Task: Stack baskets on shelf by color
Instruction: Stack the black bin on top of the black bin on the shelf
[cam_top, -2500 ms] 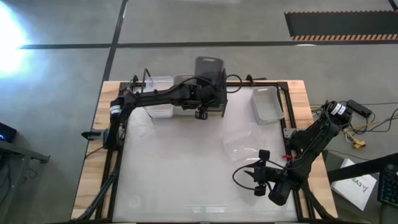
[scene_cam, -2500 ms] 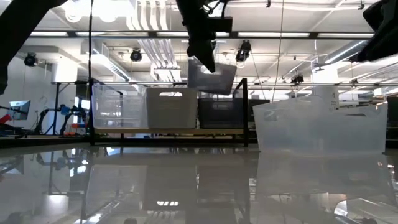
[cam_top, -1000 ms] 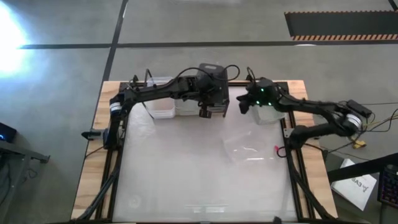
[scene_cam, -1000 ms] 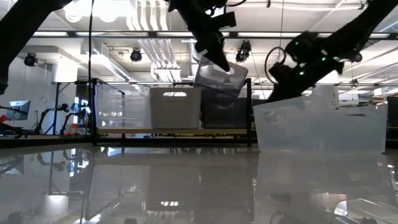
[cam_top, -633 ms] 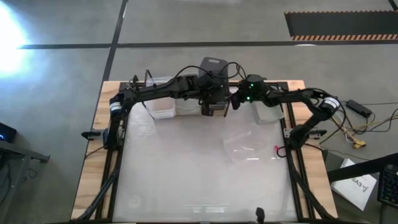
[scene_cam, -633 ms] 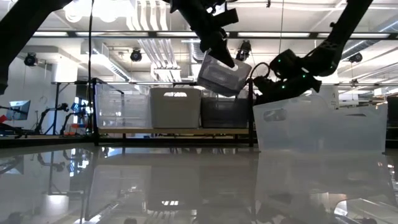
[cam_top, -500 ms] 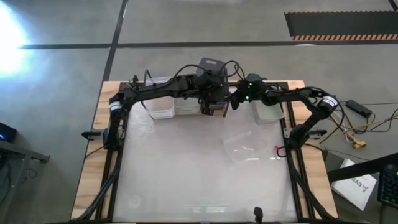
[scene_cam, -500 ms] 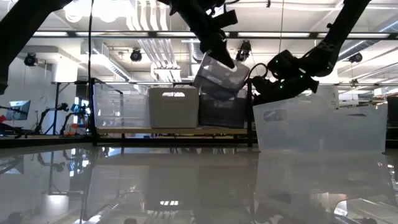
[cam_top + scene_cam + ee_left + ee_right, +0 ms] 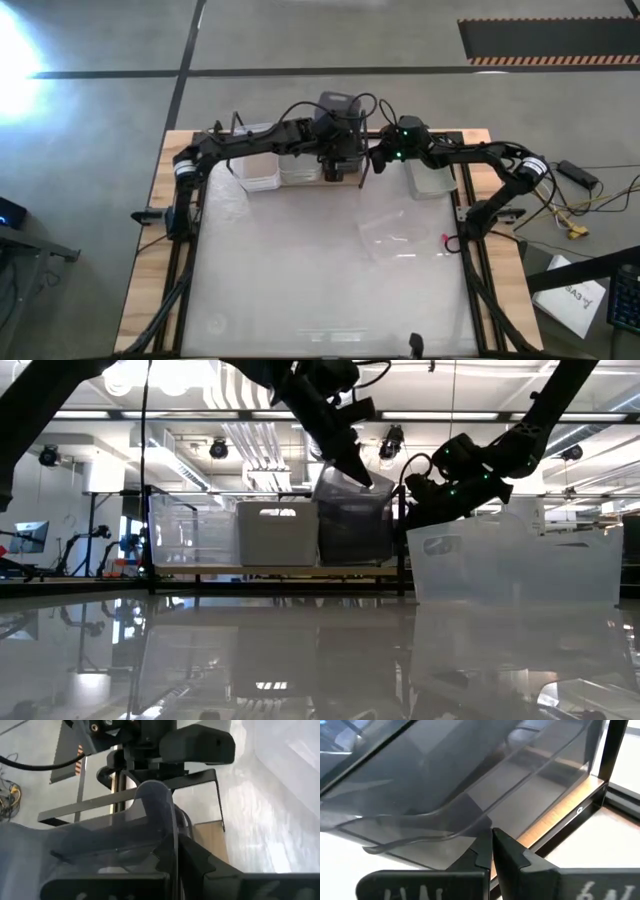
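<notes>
Big workshop hall in the back with ceiling lights and pipes, and up front a glossy white surface [image 9: 320, 270] that mirrors everything in the low view. At the far edge sits the shelf [image 9: 270, 571], a wooden board in a thin black frame. It carries a translucent white basket [image 9: 190, 532] at one end, a light grey basket [image 9: 278, 534] beside it and a dark grey basket [image 9: 356, 538] at the other end. Just past that end another translucent white basket [image 9: 430, 168] stands on the surface, off the shelf, and in the low view it blocks most of what's behind it. A crumpled bit of clear plastic [image 9: 390, 232] lies out on the surface, well apart from the baskets.

From above, both arms cover the dark basket end of the shelf, so how the baskets nest there is hard to make out. The held basket [image 9: 345, 484] is tilted, its lower part inside the dark grey one.

Left gripper [image 9: 175, 851] is pinched shut on the rim of the held basket, with the thin wall running right between its fingers. Right gripper [image 9: 490, 847] is fully closed with nothing between its fingers, tips right up against the dark basket's wall, though actual contact I can't tell.
</notes>
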Action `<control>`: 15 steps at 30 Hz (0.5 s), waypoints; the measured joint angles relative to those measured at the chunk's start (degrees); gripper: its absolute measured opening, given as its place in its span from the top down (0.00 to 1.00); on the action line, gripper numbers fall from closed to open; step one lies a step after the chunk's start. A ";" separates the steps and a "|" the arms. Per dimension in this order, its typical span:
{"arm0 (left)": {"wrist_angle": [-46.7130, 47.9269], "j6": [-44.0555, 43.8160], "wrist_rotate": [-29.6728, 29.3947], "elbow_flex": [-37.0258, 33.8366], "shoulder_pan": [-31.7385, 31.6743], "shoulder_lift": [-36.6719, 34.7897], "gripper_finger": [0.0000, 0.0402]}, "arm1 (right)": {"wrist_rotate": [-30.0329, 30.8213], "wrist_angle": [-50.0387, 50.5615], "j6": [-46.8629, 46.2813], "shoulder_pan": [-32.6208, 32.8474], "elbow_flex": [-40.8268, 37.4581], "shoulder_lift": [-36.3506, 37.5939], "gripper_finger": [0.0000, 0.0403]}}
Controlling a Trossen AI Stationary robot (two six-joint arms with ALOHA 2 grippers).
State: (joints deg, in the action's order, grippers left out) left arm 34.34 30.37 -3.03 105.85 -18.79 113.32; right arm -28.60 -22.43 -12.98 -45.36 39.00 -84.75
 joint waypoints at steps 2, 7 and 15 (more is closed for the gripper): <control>-1.29 -0.06 0.99 -0.80 -0.04 0.00 1.00 | -0.34 0.54 -0.02 0.00 0.00 -0.02 0.98; -0.84 -0.28 4.37 -1.51 -0.01 0.10 0.90 | -0.83 2.46 0.08 0.11 0.00 -0.04 0.98; -0.86 -5.09 7.21 -1.56 -0.16 -2.80 0.60 | -2.32 2.42 0.10 0.99 0.00 -0.04 0.98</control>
State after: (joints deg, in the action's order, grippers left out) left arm 33.48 25.28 4.18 104.29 -18.94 110.52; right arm -30.92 -20.01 -12.88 -44.38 39.00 -84.79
